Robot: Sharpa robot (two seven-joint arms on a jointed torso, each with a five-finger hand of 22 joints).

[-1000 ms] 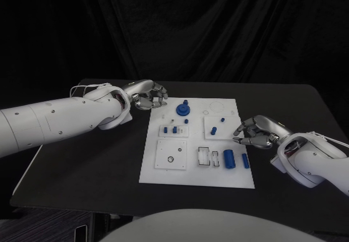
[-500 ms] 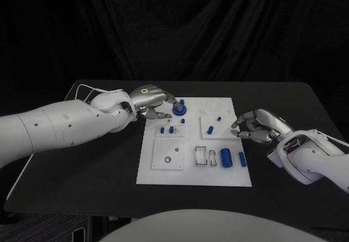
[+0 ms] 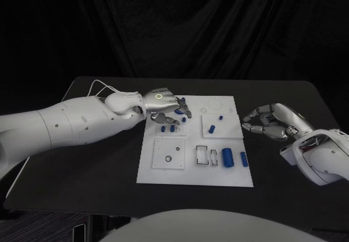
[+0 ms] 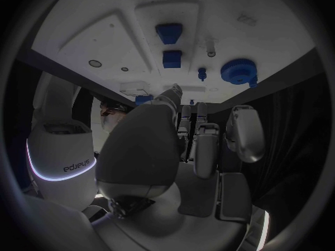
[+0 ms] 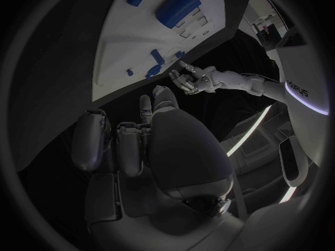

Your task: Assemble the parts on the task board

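We see one white board (image 3: 196,174) on the black tabletop (image 3: 95,171), between our two hands. Our left hand (image 3: 166,106) hovers over the board's far left corner, fingers loosely spread and holding nothing; the round blue knob (image 4: 239,71) lies just beyond its fingertips, two small blue blocks (image 4: 170,32) on the near side of the hand, by its thumb. Our right hand (image 3: 273,121) hangs just off the board's right edge, fingers curled in, empty. Two blue cylinders (image 3: 228,158) lie nearest it.
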